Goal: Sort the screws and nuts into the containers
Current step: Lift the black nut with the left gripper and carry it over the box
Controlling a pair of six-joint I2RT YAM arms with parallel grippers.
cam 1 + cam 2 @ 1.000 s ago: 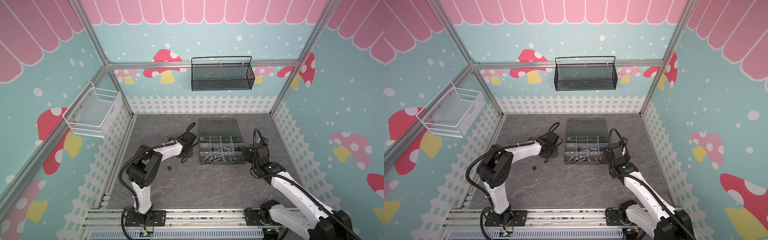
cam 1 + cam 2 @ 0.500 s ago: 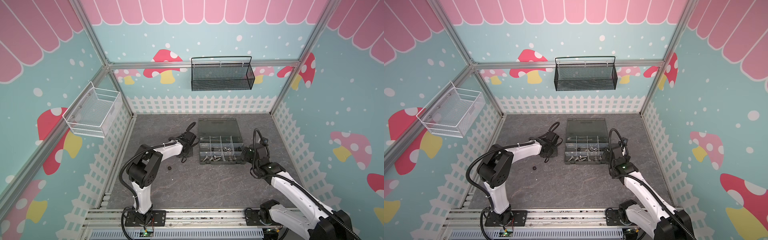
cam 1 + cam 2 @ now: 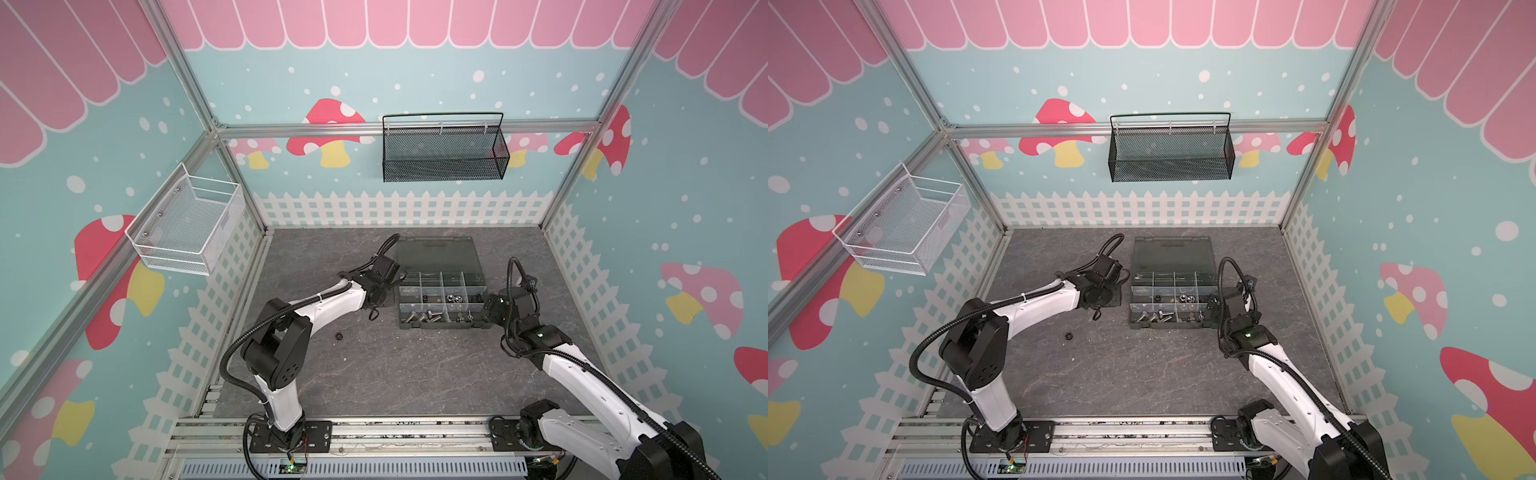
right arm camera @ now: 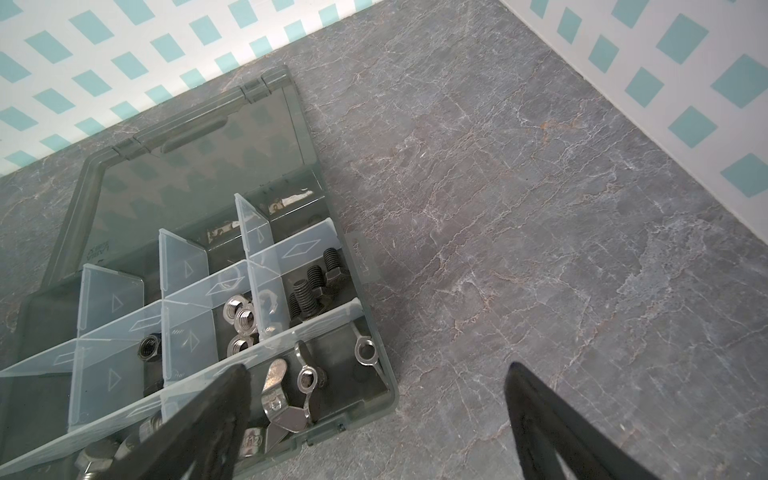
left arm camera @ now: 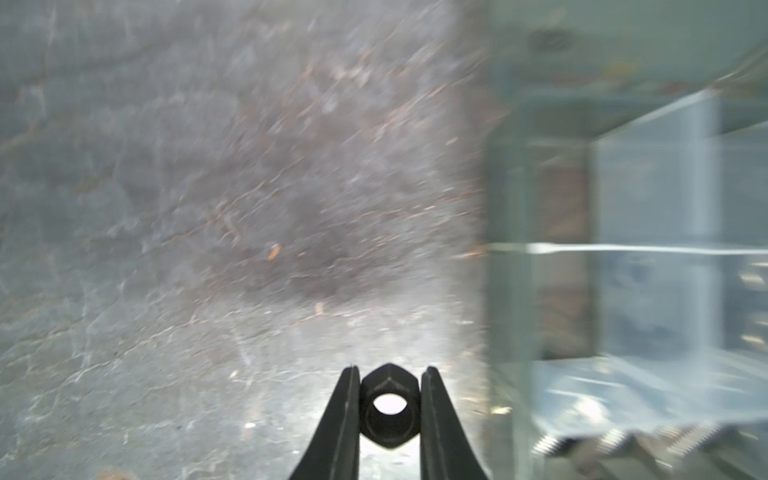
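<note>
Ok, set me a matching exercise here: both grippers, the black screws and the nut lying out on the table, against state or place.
1 left gripper
2 right gripper
3 black screws
4 loose nut

a in an organizer box compartment
b open, holding nothing
c on the table, apart from the box
d shut on the held nut

Pairs: 1-d, 2-b, 3-a, 4-c

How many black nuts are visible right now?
3. One nut held in the left gripper; one loose on the table; one in a box compartment. Others may be hidden.
</note>
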